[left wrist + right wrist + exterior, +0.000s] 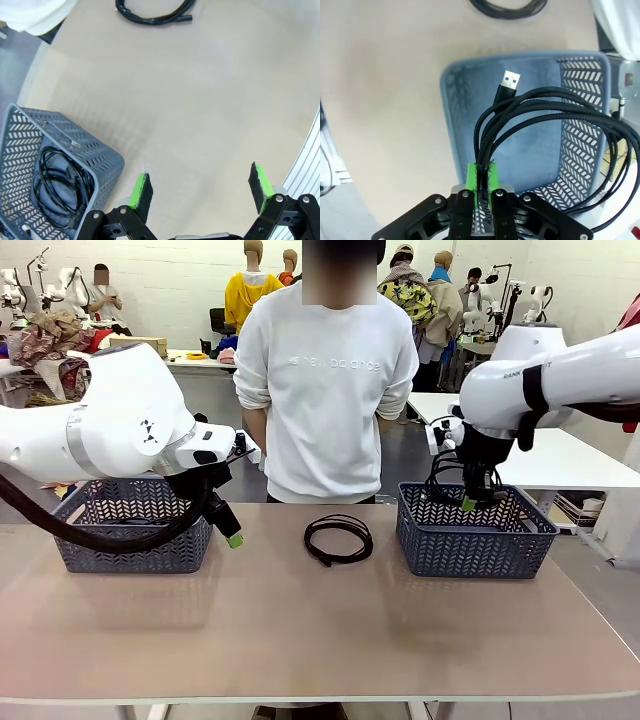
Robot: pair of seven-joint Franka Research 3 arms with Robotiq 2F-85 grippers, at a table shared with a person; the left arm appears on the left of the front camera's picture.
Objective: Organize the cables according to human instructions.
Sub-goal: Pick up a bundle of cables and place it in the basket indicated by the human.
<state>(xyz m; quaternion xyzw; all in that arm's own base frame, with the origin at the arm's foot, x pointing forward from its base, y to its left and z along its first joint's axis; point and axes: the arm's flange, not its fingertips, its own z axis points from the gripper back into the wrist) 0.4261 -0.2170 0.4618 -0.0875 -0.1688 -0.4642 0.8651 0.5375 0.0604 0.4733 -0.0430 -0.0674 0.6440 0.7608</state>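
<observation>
Right wrist view | right hand (pixel 481 172) clamped shut on braided black cable coil (pixel 545 107) above perforated grey-blue plastic basket (pixel 520 57) | left hand (pixel 201 182) wide open, empty | advice: lower until loops sit inside rim, then release.

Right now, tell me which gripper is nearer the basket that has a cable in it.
Left. The left gripper hangs open beside that basket; the right gripper is across the table over the other basket, holding a cable.

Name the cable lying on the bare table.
The coil between the left basket and right basket; one lies in the left, another hangs from the right end effector.
</observation>
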